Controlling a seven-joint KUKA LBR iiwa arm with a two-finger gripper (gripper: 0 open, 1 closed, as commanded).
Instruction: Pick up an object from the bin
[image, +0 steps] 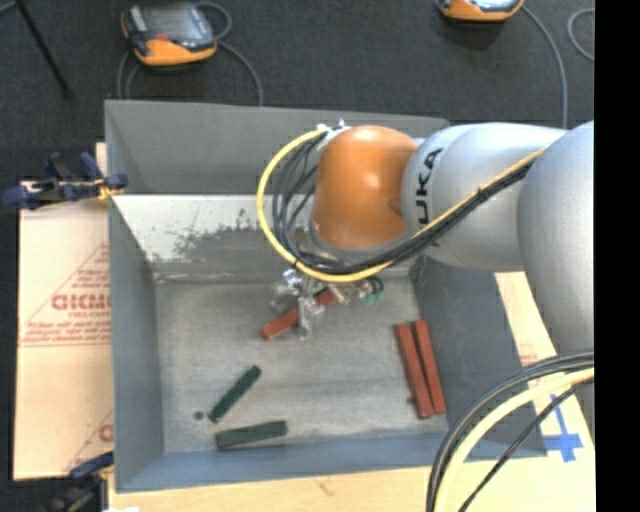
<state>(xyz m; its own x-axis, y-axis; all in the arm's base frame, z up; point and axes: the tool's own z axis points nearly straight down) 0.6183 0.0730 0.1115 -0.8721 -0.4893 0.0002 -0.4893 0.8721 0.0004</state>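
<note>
tool (302, 308) low over bin (135, 330) mid-back, right at one end of small red-brown stick (277, 328) | tool open/closed: cannot tell | red-brown bar pair (420, 368) right, side by side | tilted dark green bar (236, 391) and flat dark green bar (250, 435) front-left

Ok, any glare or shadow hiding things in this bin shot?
Camera view: soft highlight on the robot's orange wrist cover; the arm shades the floor of the grey metal bin around the gripper, yet the small red-brown stick there is plainly visible.

Grey bin (130, 330), red bars (420, 368), green bars (250, 435)
</note>
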